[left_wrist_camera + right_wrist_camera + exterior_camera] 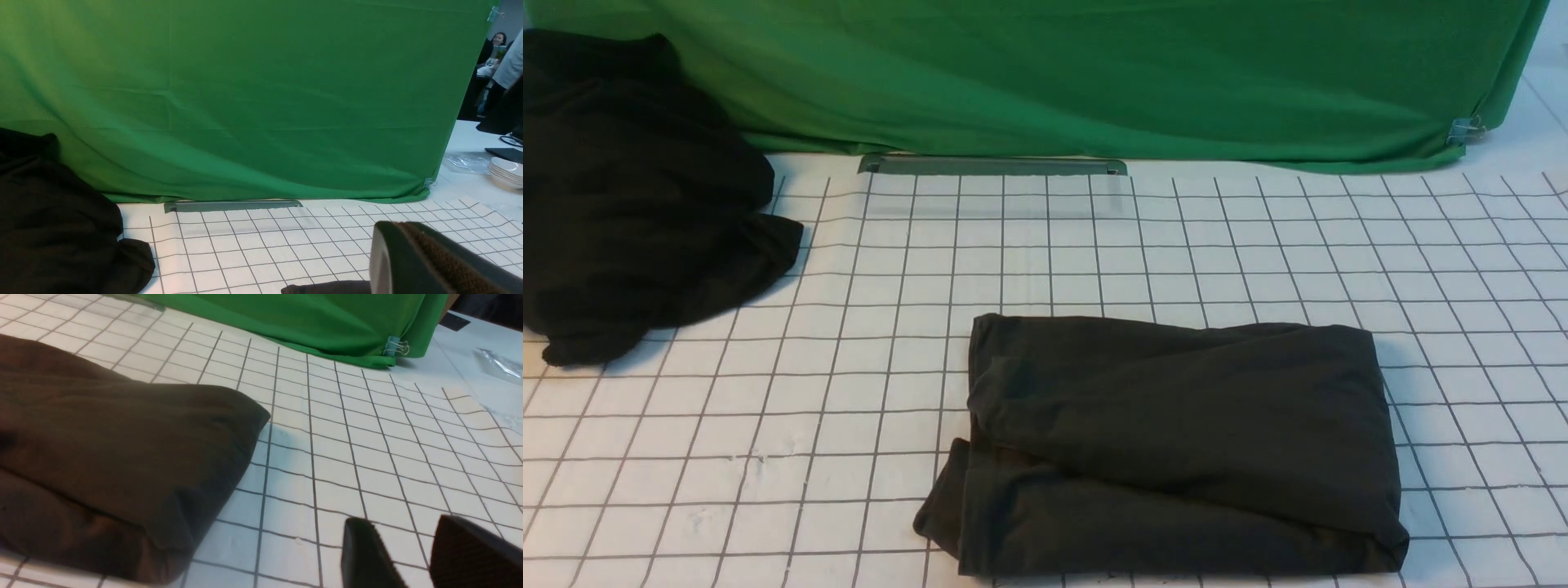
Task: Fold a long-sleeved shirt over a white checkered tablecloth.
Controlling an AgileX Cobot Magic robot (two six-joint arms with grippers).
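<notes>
Front view showed a heap of black fabric (637, 204) set aside at far left, clearing the tablecloth (849, 392). Right of centre lay the shirt (1176, 441), folded into a compact rectangle. The left gripper (429, 265) was closed on nothing; the right gripper (412, 555) stood parted and empty beside the shirt, seemingly withdrawn.
</notes>
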